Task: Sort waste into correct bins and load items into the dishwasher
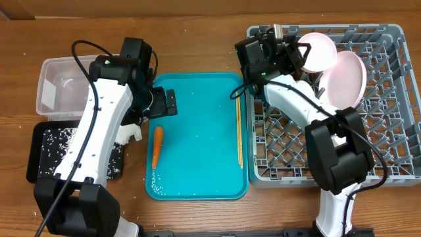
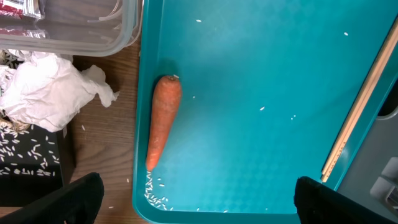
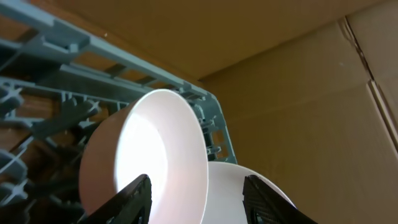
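A small orange carrot (image 1: pixel 157 146) (image 2: pixel 163 118) lies along the left side of the teal tray (image 1: pixel 197 99), with rice grains (image 2: pixel 155 194) at its tip near the tray's front corner. My left gripper (image 1: pixel 162 103) (image 2: pixel 199 202) hovers open and empty above the tray. A crumpled white napkin (image 2: pixel 43 93) lies between the clear tub (image 1: pixel 62 89) (image 2: pixel 81 31) and the black tray (image 1: pixel 46 155) (image 2: pixel 25 168), which holds rice. My right gripper (image 1: pixel 300 56) (image 3: pixel 198 202) is open, its fingers either side of the rim of a pale pink plate (image 1: pixel 317 51) (image 3: pixel 149 149) standing in the grey rack (image 1: pixel 388 118) (image 3: pixel 56 74). A second plate (image 1: pixel 348 78) (image 3: pixel 255 193) stands behind it.
Thin wooden chopsticks (image 1: pixel 239 131) (image 2: pixel 357 118) lie along the teal tray's right side. Something red (image 2: pixel 18 7) shows inside the clear tub. Cardboard walls (image 3: pixel 298 74) stand beyond the rack. The rack's front half holds something white among the pegs.
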Robot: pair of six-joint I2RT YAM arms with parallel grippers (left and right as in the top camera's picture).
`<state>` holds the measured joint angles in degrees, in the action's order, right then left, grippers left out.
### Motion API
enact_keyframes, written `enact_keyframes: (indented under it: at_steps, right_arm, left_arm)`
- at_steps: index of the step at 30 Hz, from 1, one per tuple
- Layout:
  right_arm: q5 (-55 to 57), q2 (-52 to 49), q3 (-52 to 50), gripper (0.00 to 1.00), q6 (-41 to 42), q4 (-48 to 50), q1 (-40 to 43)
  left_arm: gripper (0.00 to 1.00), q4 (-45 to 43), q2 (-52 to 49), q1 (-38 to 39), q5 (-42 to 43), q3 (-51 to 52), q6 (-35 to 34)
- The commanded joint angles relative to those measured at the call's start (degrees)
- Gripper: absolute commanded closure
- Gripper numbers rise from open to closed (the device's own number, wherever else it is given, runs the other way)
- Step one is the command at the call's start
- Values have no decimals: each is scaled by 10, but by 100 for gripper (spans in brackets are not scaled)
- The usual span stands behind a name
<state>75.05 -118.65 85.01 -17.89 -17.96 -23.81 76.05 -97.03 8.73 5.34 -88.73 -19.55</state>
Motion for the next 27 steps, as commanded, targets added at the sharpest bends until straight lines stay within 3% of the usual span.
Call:
enact_keyframes:
  at_steps: [1, 9, 14, 17, 27]
  right_arm:
    - [-5, 34, 6, 48, 26, 7, 9]
    - [-213, 180, 6, 37, 154, -31, 26]
    - [-508, 213, 6, 37, 233, -92, 96]
    - [-609, 194, 6, 37, 242, -120, 138]
    - [-692, 139, 6, 38, 202, -143, 191]
  left_arm:
    - [0, 0, 0, -1, 4, 2, -2]
    - [0, 0, 0, -1, 4, 2, -2]
    - [0, 0, 0, -1, 4, 2, -2]
    - [0, 0, 0, -1, 4, 2, -2]
    - [0, 0, 0, -1, 4, 2, -2]
